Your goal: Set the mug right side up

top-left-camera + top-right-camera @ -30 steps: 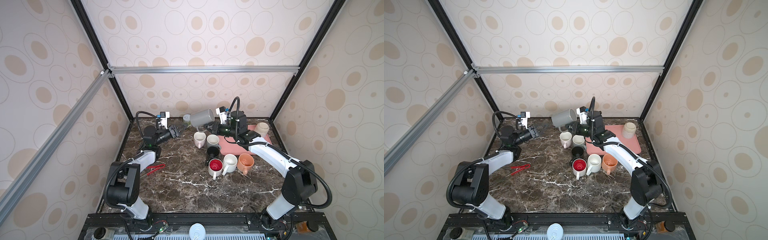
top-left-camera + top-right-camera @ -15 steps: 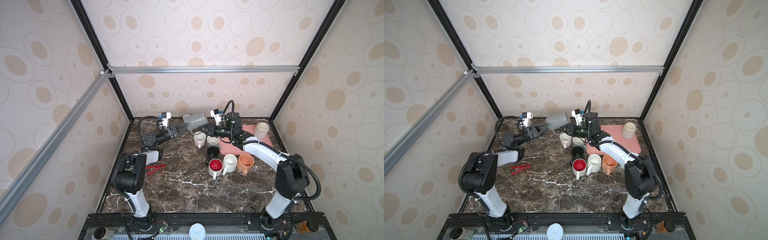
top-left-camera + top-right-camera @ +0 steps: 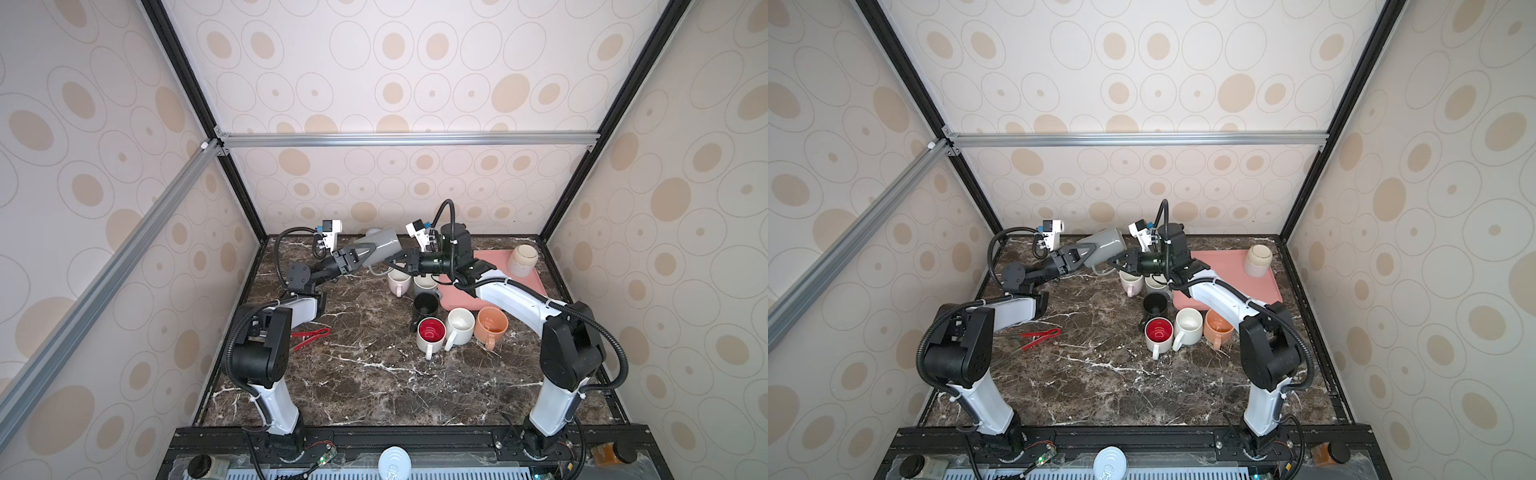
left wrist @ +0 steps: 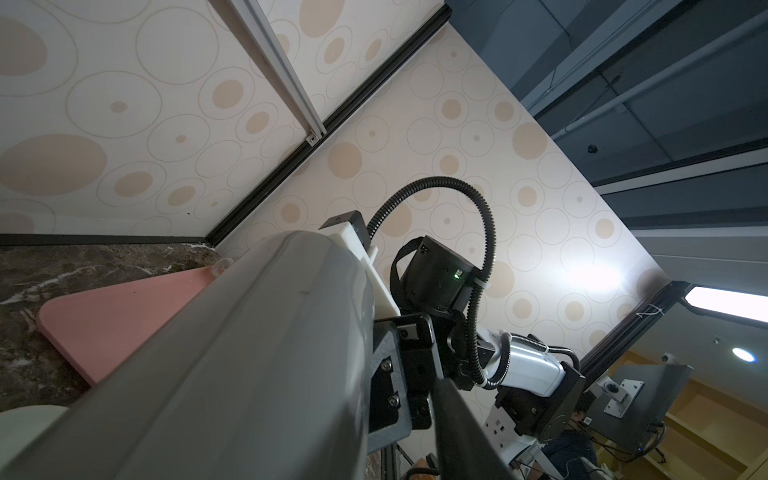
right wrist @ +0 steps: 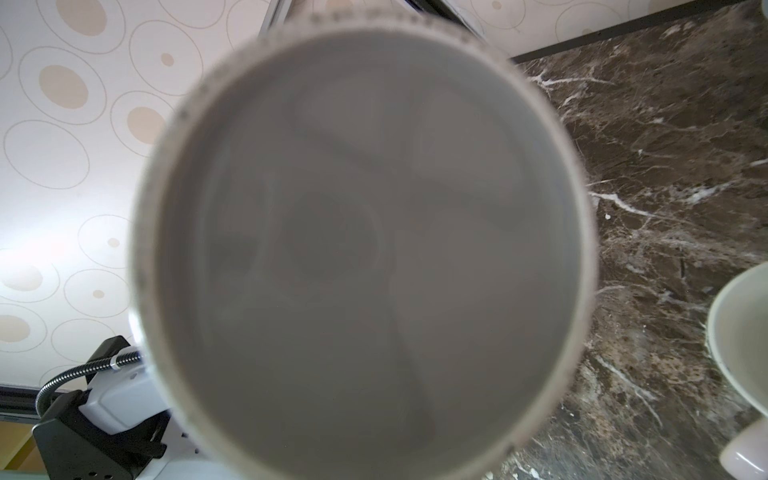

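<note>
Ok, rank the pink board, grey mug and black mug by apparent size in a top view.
1. pink board
2. grey mug, held up nearer the camera, so its margin is unsure
3. black mug

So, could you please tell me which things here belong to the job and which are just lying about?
In the job: grey mug, held sideways in mid-air; right gripper on its rim; left gripper at its base end.
Lying about: red tongs, pink tray, beige cup on it, six upright mugs.

Walls (image 3: 415,62): cream paper with beige ovals. Black corner posts (image 3: 190,83), aluminium rail (image 3: 407,139) across the back. Tabletop (image 3: 374,386): dark brown marble, white veins. Outside the cell: dark ceiling (image 4: 685,104), one round lamp (image 4: 744,354) lit.
</note>
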`<control>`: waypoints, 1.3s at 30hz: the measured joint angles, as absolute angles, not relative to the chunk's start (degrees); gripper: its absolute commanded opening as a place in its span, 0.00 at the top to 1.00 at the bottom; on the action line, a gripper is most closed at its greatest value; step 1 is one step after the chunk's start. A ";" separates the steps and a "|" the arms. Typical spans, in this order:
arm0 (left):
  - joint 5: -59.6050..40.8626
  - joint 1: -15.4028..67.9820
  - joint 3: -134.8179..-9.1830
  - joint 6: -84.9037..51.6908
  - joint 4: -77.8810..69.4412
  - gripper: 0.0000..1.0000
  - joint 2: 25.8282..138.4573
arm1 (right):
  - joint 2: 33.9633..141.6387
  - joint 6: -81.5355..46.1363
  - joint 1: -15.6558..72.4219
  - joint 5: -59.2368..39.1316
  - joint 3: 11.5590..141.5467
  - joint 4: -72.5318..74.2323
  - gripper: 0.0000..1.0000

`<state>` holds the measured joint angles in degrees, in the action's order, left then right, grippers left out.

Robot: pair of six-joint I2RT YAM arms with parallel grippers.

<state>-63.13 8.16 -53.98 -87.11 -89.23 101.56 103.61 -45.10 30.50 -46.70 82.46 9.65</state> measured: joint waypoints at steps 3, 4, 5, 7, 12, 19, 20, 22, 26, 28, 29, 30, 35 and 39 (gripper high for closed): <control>-63.37 8.14 -54.00 -87.42 -89.14 0.91 101.56 | 103.61 -45.10 30.76 -46.89 82.52 9.65 0.98; -63.64 8.19 -54.02 -87.59 -89.58 0.94 101.56 | 103.61 -45.19 30.81 -46.61 82.54 9.43 0.96; -64.01 8.21 -54.04 -87.66 -89.27 0.98 101.38 | 103.63 -44.93 30.79 -46.70 82.54 9.32 0.93; -64.10 8.21 -54.06 -87.70 -89.30 1.00 101.38 | 103.61 -44.95 30.79 -46.41 82.54 9.04 0.88; -64.66 8.21 -54.04 -87.68 -89.08 1.00 101.36 | 103.22 -44.88 30.87 -45.56 81.78 9.04 0.77; -66.46 8.64 -53.58 -88.03 -88.55 1.00 101.01 | 99.31 -41.32 31.35 -39.18 77.32 6.81 0.53; -67.07 8.73 -53.58 -87.33 -87.88 1.00 100.86 | 98.28 -40.53 31.53 -37.41 76.51 5.89 0.53; -68.12 8.75 -53.45 -85.14 -85.34 1.00 100.18 | 96.01 -38.96 32.10 -33.54 74.85 4.01 0.52; -69.21 8.93 -52.73 -76.75 -74.24 1.00 96.92 | 91.48 -35.62 33.36 -25.80 71.70 -0.16 0.52; -68.82 8.97 -52.73 -70.52 -66.11 1.00 94.59 | 89.73 -34.22 34.02 -22.28 70.54 -2.28 0.52; -68.25 8.97 -52.77 -66.28 -60.82 1.00 93.10 | 89.03 -33.52 34.30 -20.67 69.97 -3.38 0.52; -67.42 8.97 -53.06 -61.80 -54.87 1.00 91.57 | 88.49 -32.91 34.52 -19.18 69.52 -4.47 0.51; -60.40 8.97 -58.92 -40.23 -25.78 1.00 87.35 | 87.53 -30.46 35.38 -13.91 68.29 -8.78 0.51; -52.29 8.99 -63.37 -27.92 -7.79 1.00 86.56 | 86.72 -29.19 35.68 -11.16 67.46 -11.14 0.51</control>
<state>-52.29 8.99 -63.37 -27.92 -7.79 86.56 86.72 -29.19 35.68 -11.16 67.46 -11.14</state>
